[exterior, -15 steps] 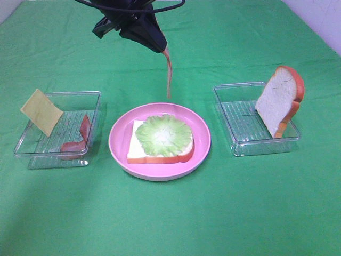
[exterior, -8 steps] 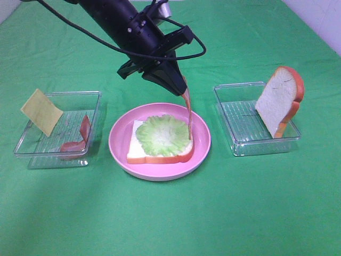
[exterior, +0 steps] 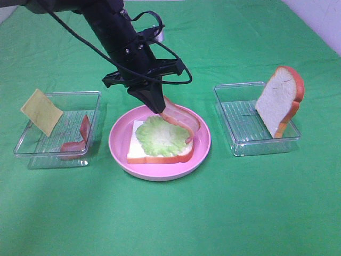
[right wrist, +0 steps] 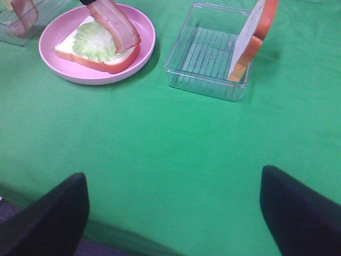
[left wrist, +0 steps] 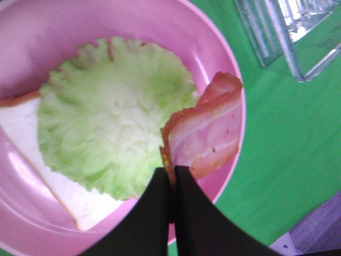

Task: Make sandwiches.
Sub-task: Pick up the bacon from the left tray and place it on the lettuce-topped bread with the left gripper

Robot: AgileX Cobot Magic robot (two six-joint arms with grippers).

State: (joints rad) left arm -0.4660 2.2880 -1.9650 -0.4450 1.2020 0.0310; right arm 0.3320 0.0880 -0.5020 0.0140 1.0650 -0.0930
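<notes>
Bacon strip (exterior: 180,118) lowered onto the lettuce (exterior: 157,137), left fingers (left wrist: 153,209) clamped on it

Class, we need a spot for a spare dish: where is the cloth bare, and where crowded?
Bare: the wide green cloth in front of the pink plate, cheese tray and bread tray. Crowded: over the plate, where the left gripper holds a bacon strip; gaps beside the plate are narrow.

pink plate (exterior: 118,141) centre | left tray (exterior: 50,160) clear | right tray (exterior: 240,120) clear | green cloth (exterior: 170,224)
</notes>
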